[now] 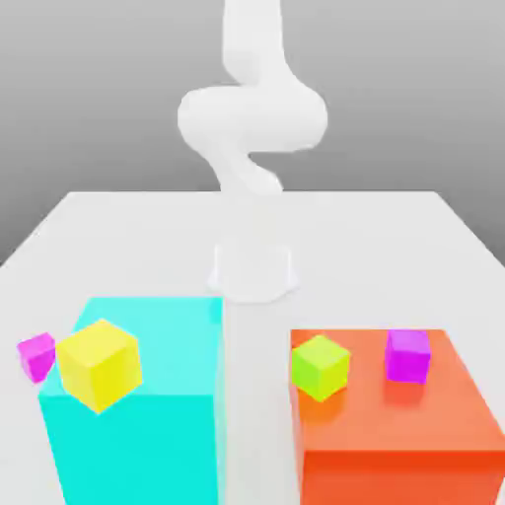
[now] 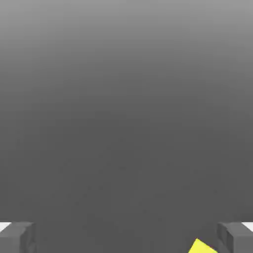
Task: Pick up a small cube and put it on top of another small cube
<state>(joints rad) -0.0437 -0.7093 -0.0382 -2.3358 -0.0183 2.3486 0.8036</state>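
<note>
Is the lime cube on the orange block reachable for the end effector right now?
Probably yes. The lime cube sits on top of the orange block, uncovered and apart from the magenta cube beside it, and the end effector is open with nothing held.

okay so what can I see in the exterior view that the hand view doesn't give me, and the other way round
The exterior view alone has the white arm, the cyan block, the orange block, a lime-green cube and a magenta cube on the orange one, and another magenta cube beside the cyan block.
The hand view alone has the gripper, fingers wide apart, nothing between them.
Both share the yellow cube.
</note>
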